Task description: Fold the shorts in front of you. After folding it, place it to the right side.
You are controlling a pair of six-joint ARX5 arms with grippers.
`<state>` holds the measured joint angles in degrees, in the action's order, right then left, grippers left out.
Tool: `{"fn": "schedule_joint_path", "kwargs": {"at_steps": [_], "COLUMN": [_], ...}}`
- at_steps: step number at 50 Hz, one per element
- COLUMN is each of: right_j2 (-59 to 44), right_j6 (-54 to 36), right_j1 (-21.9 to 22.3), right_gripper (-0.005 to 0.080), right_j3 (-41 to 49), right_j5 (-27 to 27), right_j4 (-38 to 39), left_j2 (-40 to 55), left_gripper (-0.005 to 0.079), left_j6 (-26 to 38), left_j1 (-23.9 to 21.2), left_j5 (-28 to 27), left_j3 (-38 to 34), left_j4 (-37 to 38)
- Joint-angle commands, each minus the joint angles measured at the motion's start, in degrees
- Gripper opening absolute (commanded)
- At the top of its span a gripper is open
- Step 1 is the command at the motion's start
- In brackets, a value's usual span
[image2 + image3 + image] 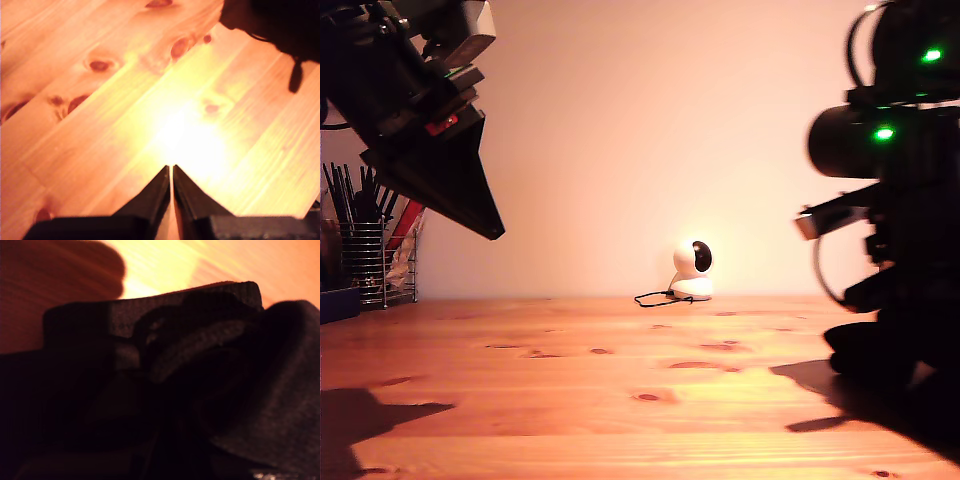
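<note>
Found my first gripper pinched together, the two black fingers meeting at the tips with only a hairline between them and nothing caught there. Saw bare, brightly lit wood beneath it in the first wrist view. Placed it, in the exterior view, higher than the white camera and well off to that camera's left, its pointed tip hanging clear of the table.

Found my second gripper low on the opposite side, to the white camera's right in the exterior view and nearer the lens than the camera. Could not tell how its jaws stood: saw only dark, bunched fabric crowding the second wrist view, with no finger to pick out.

Located the shorts as a black heap on the table under that second gripper, to the right of the white camera in the exterior view and well apart from it. Caught the same heap at the rim of the first wrist view, a narrow dark strip trailing from it onto the wood. Made out ribbed black cloth folded over itself close to the second wrist lens.

Noted a thin black cable looped on the table just beside the white camera's base, and a wire holder of dark sticks far to the camera's left in the exterior view.
</note>
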<state>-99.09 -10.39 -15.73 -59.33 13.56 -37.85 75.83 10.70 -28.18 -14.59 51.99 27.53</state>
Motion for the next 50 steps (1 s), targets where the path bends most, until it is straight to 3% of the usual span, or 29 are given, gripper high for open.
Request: {"fn": "schedule_joint_path", "kwargs": {"at_steps": [1, 10, 22, 36, 50], "right_j2": [2.01, 13.77, 26.05, 35.89, 44.02], "right_j6": [0.15, 4.04, 8.28, 11.74, 11.98], "right_j1": [0.07, 0.00, -1.88, -10.60, -19.50], "right_gripper": [-0.0013, -0.0013, -0.0013, -0.0013, -0.0013], "right_j3": [2.91, 2.86, 3.10, 7.23, 19.80], "right_j5": [-2.60, -12.48, -16.90, -16.68, -12.33], "right_j4": [-0.46, 2.47, 7.65, 20.94, 42.82], "left_j2": [-0.28, -2.08, -6.47, -16.44, -28.65], "left_gripper": [-0.0021, -0.0021, -0.0021, -0.0021, -0.0021], "left_j6": [0.24, -0.11, -1.97, -5.46, -9.38], "left_j1": [-0.04, -0.04, 0.50, 0.48, -0.31], "left_j5": [-0.70, -2.16, -3.63, -3.32, -0.59], "left_j3": [-0.11, -0.11, -0.52, -6.64, -19.04], "left_j4": [-1.84, -5.42, -9.64, -19.80, -35.98]}}
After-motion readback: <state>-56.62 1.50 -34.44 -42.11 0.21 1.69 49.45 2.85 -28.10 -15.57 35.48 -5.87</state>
